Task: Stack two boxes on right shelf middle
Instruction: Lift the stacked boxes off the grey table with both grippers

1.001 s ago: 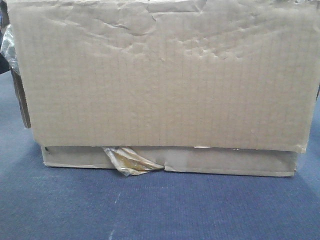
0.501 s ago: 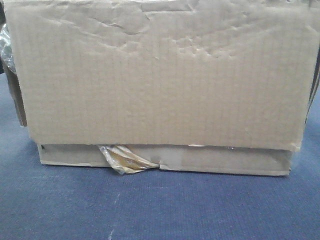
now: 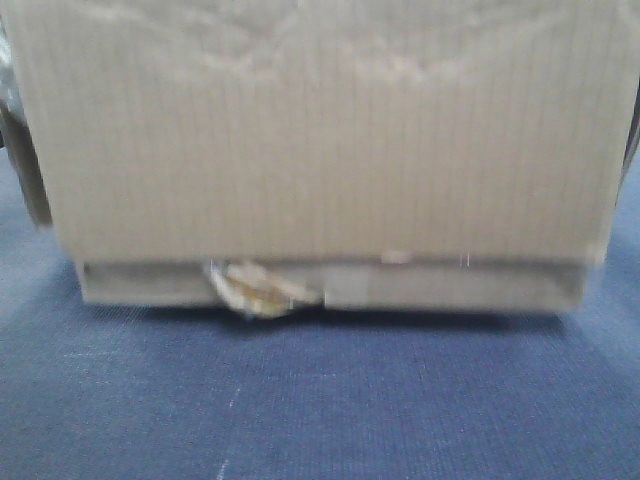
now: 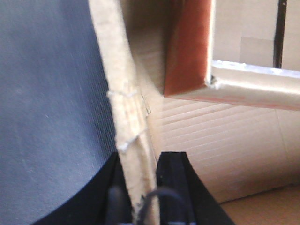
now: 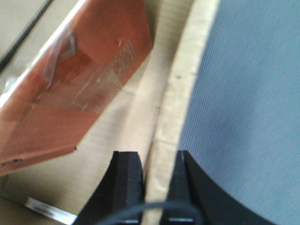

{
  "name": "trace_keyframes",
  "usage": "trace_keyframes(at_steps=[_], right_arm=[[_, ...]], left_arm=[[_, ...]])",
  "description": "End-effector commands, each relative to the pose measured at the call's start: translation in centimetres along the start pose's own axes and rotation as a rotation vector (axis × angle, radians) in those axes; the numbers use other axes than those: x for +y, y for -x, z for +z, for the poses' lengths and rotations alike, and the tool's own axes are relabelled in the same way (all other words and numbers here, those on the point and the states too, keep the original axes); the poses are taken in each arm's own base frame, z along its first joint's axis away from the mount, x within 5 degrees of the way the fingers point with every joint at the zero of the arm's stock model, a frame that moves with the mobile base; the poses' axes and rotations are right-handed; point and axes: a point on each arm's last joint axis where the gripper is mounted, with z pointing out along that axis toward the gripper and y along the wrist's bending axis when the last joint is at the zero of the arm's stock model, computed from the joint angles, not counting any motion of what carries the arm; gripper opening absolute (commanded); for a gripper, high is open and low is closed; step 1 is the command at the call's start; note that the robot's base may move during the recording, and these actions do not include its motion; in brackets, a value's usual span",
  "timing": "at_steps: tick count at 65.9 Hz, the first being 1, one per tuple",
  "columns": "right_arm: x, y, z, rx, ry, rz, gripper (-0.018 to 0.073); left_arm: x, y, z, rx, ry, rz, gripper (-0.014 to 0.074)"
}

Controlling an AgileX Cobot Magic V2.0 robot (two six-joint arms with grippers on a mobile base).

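Observation:
Most of the front view is filled by the big box (image 3: 320, 140), brown and wrinkled. Directly under its folded-down front flap shows the lower part of the same box (image 3: 450, 285), with torn yellowish tape (image 3: 255, 290) hanging at its front. In the left wrist view my left gripper (image 4: 140, 187) is shut on the big box's left side wall (image 4: 119, 84), one finger outside and one inside. My right gripper (image 5: 157, 183) is shut on the opposite side wall (image 5: 185, 79) in the same way. A separate box with reddish-brown sides sits inside the open box. The shelf is out of view.
Blue carpet (image 3: 320, 400) lies below and in front of the boxes. It also shows beside the gripped walls in the wrist views (image 4: 47, 93) (image 5: 248, 93). The boxes block everything behind them.
The big box has shifted upward in the front view, its bottom edge now higher above the carpet, and the picture has blurred with motion.

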Motion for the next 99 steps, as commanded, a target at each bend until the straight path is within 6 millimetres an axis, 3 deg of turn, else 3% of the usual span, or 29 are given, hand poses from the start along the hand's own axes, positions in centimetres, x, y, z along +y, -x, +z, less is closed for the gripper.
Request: trace_keyframes(at_steps=[1,18,31,99], right_arm=[[0.2,1.3,-3.6,-0.173,-0.027,-0.038,-0.0153],[1.2,3.3,-10.2,-0.402,-0.027,-0.068,-0.0153],[1.8,3.8,-14.3,-0.561,-0.029,-0.083,-0.0153],[1.9,3.9,-14.9,-0.585,-0.03,-0.085,-0.0153]], left_arm=[[0.5,0.2,-3.4,-0.104,0.023,0.004,-0.0111],[0.6,1.1,-11.9,-0.403,-0.01,-0.009,-0.0111],[0.7,0.9,-16.6,-0.572,-0.022,-0.014,-0.0111],[0.7,1.4,-17.3,-0.662,-0.026,-0.013,-0.0111]])
